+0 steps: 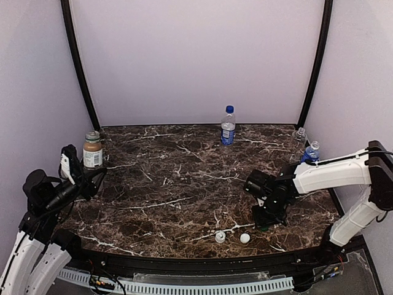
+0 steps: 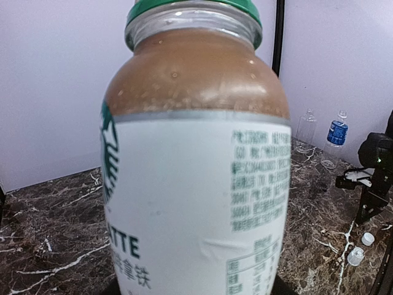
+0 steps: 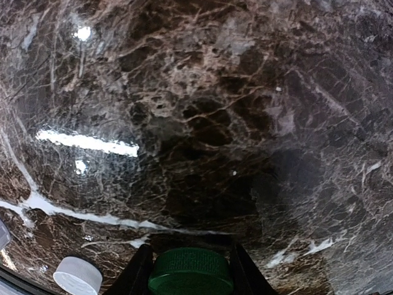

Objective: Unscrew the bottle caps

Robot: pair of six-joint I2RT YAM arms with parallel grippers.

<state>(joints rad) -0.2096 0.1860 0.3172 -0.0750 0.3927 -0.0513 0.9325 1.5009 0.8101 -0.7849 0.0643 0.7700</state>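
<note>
Right wrist view: the right tool (image 3: 191,264) is clamped on the green cap (image 3: 190,278), cap axis vertical, low over the table (image 3: 184,123); two white caps (image 1: 245,238) lie just left. Left tool (image 1: 83,175) is at the tan bottle (image 1: 92,152), grip not determinable. Count: four bottles; one blue cap (image 1: 229,109) on the back bottle (image 1: 228,130).

Bottles: four. One brown-filled bottle (image 1: 92,153) with pale label, two blue-labelled bottles (image 1: 228,130) (image 1: 311,152), one plain unlabelled bottle (image 1: 300,133).

Round plastic screw caps: four. Two white caps (image 1: 220,236) (image 1: 245,238), one green cap (image 3: 191,270), one blue cap (image 1: 229,109).

White robot arms (image 1: 24,258) (image 1: 331,174): two.

Dark marble-patterned tabletop (image 1: 172,184): one.
</note>
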